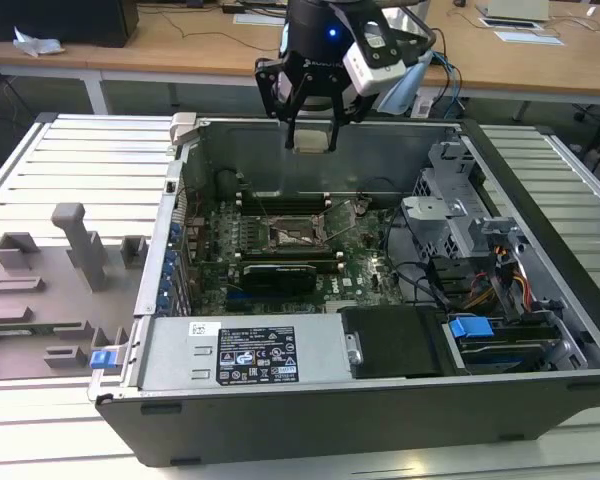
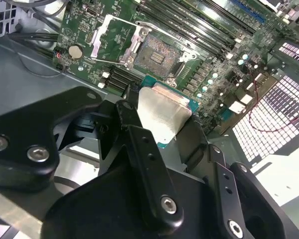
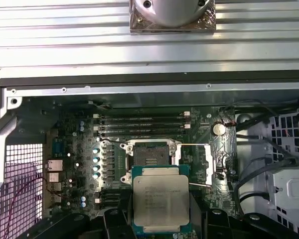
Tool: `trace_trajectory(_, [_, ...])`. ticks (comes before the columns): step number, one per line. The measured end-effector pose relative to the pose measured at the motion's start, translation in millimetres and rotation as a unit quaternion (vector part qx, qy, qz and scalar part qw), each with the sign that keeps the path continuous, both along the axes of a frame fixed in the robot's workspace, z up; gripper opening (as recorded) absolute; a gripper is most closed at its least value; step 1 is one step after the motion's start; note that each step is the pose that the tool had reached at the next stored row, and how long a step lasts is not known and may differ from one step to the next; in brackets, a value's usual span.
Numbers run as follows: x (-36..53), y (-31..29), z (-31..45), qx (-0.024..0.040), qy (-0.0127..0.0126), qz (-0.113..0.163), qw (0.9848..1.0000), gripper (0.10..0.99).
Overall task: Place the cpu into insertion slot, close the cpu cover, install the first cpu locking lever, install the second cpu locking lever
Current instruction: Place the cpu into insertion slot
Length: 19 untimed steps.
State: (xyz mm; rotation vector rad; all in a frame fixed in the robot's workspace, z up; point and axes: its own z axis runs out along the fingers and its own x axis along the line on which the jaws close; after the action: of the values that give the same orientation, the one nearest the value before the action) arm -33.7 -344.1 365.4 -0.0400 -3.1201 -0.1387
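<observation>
Gripper [image 1: 310, 128] clamped on cpu [image 3: 161, 201], high above insertion slot [image 3: 150, 157]; cpu cover [image 2: 114, 42] stands open. I'd keep cpu level, square its edges to slot, descend slow.

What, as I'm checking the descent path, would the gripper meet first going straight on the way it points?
Likely the insertion slot or the board just beside it, with the cpu held in the gripper touching first; depth is unclear.

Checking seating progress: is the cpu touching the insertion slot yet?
Apart. In the exterior view the claw holds the cpu high above the insertion slot, with the case back wall visible between them.
</observation>
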Motion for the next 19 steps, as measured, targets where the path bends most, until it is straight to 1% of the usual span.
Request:
trace_trajectory(7, [0.0,0.0,-5.8,0.0,0.0,0.0,1.0,0.545])
trace_trajectory(10, [0.0,0.0,-11.5,-0.0015,0.0,0.0,1.0,0.545])
trace_trajectory(18, [0.0,0.0,-19.0,-0.0017,0.0,0.0,1.0,0.545])
trace_trajectory(19, [0.0,0.0,-21.2,-0.0016,0.0,0.0,1.0,0.545])
